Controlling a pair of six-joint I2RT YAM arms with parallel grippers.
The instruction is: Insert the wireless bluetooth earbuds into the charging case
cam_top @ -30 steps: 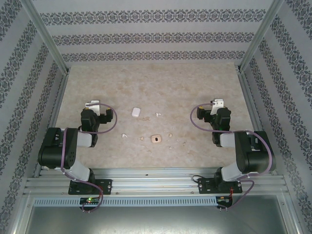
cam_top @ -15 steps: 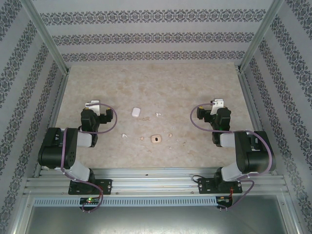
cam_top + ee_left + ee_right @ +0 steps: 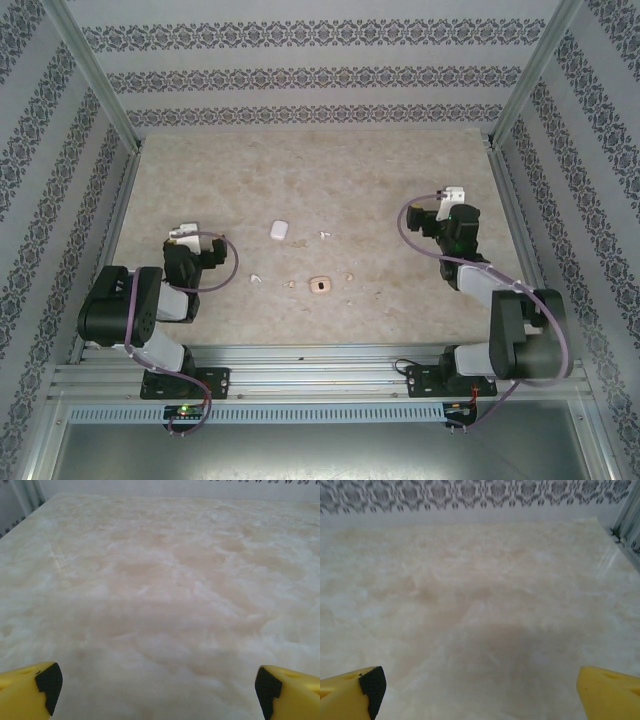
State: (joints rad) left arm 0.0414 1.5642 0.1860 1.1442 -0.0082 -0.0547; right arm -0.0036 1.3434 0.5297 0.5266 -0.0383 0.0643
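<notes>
Earbuds (image 3: 324, 235) — tiny white specks — lie mid-table near the charging case (image 3: 278, 229), seen from overhead. Wrist views show marbled tabletop (image 3: 165, 580) between yellow fingers (image 3: 22, 687): left gripper (image 3: 157, 690) and right gripper (image 3: 479, 690) both spread wide — well apart from the pieces, open tabletop ahead to the far wall.

We see a table (image 3: 330, 170) marbled in cream and pale beige, and white walls (image 3: 300, 55) crossed by bands of dark grey damask. The charging case (image 3: 278, 229) is white, the wireless bluetooth earbuds (image 3: 255, 278) are white specks, and the rounded piece (image 3: 320, 285) is tan with a dark hole. Both arms (image 3: 120, 310) are black with purple cables (image 3: 228, 265). The left gripper (image 3: 159, 692) and right gripper (image 3: 480, 692) have yellow fingers (image 3: 20, 692) with black pads (image 3: 49, 685).
</notes>
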